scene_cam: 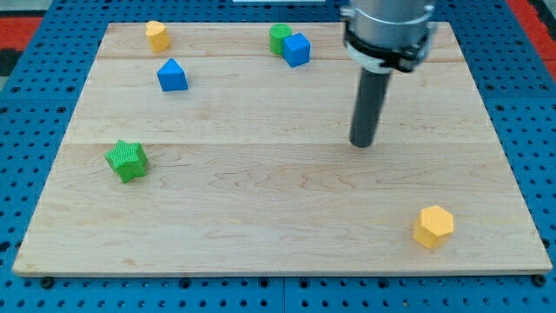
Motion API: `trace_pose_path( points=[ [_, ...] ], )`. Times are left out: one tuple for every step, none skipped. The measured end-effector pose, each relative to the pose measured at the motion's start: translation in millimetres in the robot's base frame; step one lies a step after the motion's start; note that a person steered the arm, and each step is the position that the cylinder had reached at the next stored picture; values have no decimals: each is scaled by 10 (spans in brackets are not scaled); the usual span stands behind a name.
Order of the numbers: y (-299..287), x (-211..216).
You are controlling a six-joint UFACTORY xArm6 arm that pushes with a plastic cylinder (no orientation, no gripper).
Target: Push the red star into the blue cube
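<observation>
Rod upright — my tip (362,144) down

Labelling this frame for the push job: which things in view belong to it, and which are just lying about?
Job: blue cube; my tip, down-right of it, touching no block. No red star shows.
Lying about: green block beside the cube, other blue block, top-left yellow block, green star, yellow hexagon.

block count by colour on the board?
Yellow: 2, a yellow block at the top left and a yellow hexagon at the bottom right
Blue: 2, a blue cube and a blue house-shaped block
Green: 2, a green star and a green block behind the cube
Red: 0 visible
Total: 6
</observation>
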State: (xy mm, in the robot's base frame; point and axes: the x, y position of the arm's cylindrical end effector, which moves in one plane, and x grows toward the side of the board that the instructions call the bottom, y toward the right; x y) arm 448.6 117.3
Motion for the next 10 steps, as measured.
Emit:
trace_pose_path(
  points=[
    [300, -468],
    [775, -690],
    [852, -702],
    [854, -740],
    [854, -771],
    [854, -790],
    [854, -811],
    [854, -840],
    [855, -880],
    [861, -936]
  ],
)
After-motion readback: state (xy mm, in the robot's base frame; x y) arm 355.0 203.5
